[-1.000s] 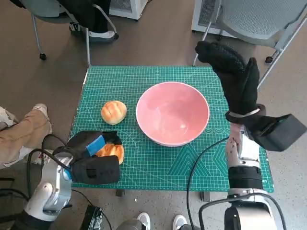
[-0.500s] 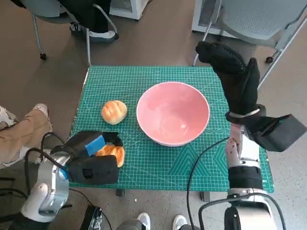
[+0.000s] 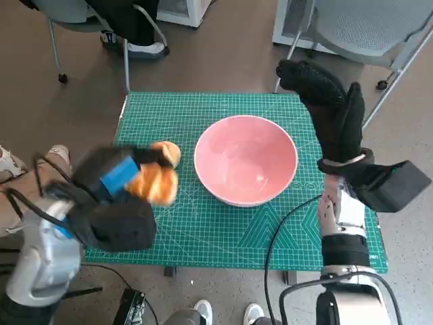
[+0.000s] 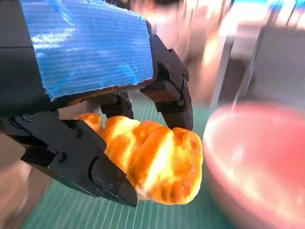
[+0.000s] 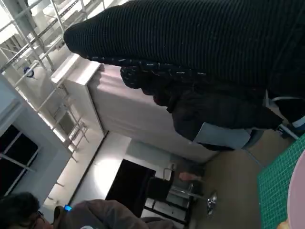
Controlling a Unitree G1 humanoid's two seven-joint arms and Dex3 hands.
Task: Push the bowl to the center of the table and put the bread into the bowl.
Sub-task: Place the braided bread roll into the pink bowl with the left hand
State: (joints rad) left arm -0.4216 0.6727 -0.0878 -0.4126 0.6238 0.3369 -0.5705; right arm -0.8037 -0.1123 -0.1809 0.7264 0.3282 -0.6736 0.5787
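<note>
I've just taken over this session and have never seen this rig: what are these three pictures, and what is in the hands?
It is a humanoid robot at a small table with a green mat. The head view looks down from its head; the other two come from cameras behind each hand. The left hand, black with blue tape, holds a golden bread beside the pink bowl. A second bread shows just behind it. The gloved right hand is raised beside the bowl and seems to hold nothing.

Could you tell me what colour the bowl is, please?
The bowl is pink, seen best in the head view.
</note>
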